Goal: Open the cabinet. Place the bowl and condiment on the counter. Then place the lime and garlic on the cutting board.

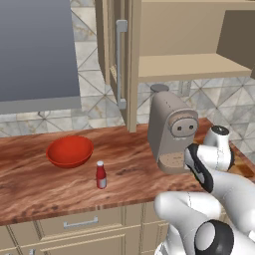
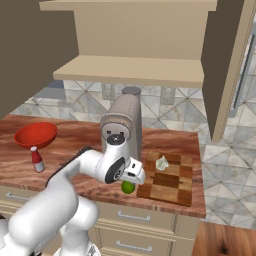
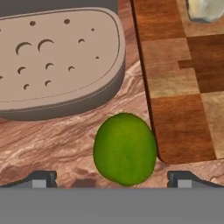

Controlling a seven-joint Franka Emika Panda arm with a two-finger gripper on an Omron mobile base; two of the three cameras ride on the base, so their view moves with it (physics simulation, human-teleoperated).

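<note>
Cabinet [image 1: 117, 55] open; bowl [image 1: 69, 151] & condiment [image 1: 101, 175] on counter [image 1: 30, 184]; garlic [image 2: 162, 162] on cutting board [image 2: 172, 187]. Lime [image 3: 125, 148] on counter beside board edge, not yet placed. Gripper [image 3: 111, 178] fully spread, astride lime, holding nothing.

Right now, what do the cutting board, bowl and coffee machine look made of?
Cutting board: wood, matte, judging by the checkered light and dark brown blocks with grain. Bowl: glossy red, plastic or glazed ceramic; the sheen alone can't settle which. Coffee machine: matte beige, probably plastic, with a smooth uniform shell and a perforated drip tray.
</note>
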